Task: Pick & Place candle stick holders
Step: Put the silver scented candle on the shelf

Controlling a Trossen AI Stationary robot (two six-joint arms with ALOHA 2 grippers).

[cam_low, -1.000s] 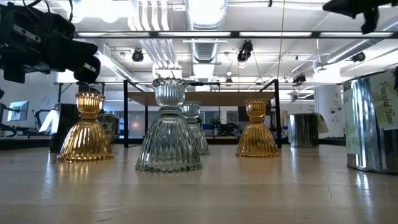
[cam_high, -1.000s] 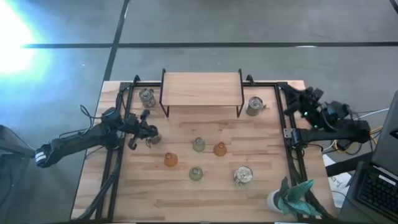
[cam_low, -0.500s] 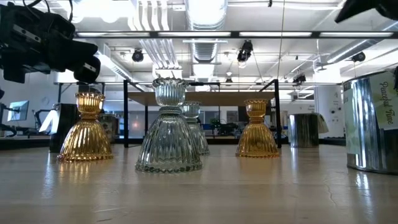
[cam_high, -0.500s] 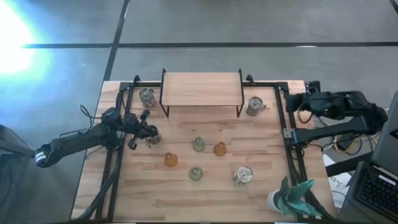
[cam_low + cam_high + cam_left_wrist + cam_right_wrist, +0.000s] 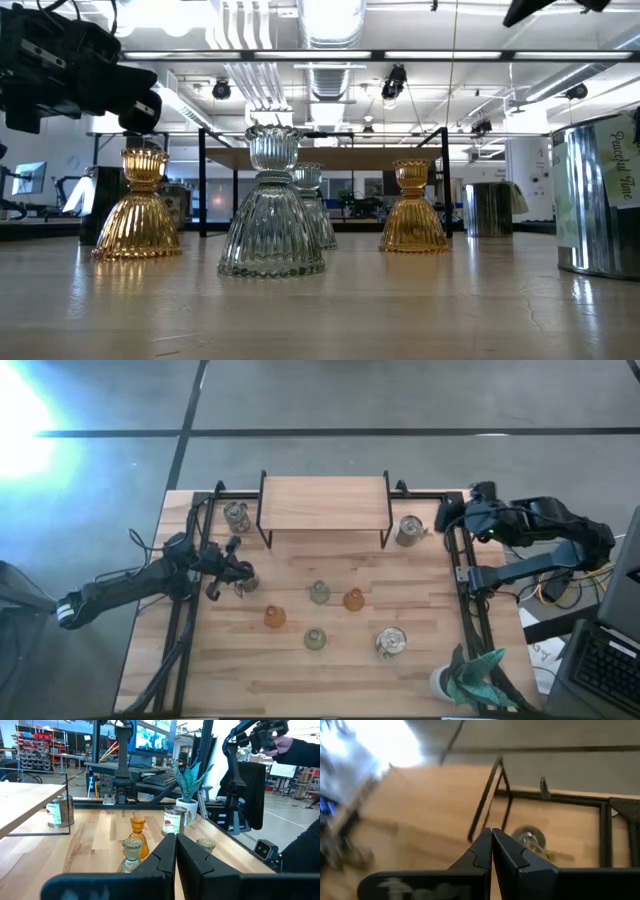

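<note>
Four silvery candle tins stand on the wooden table: far left (image 5: 236,515), far right (image 5: 409,530), near right (image 5: 390,642), and one (image 5: 245,583) beneath my left gripper's tips. Two amber glass candle stick holders and two pale green ones (image 5: 319,593) (image 5: 315,640) stand on their flared bases mid-table. My left gripper (image 5: 238,573) (image 5: 175,851) is shut, level and above the table at its left side. My right gripper (image 5: 446,518) (image 5: 491,839) is shut, raised over the far right corner and slanting down toward the far right silvery tin (image 5: 530,838).
A wooden shelf on black legs (image 5: 325,503) stands at the far middle. Black rails (image 5: 463,575) run along the table's sides. A white pot with a teal plant (image 5: 455,680) sits at the near right corner. A large silvery can (image 5: 600,195) stands close on the low view's right.
My right gripper has turned above the table's far right corner, tipping from near level to slanting down. It has stayed shut. The holders have not moved.
</note>
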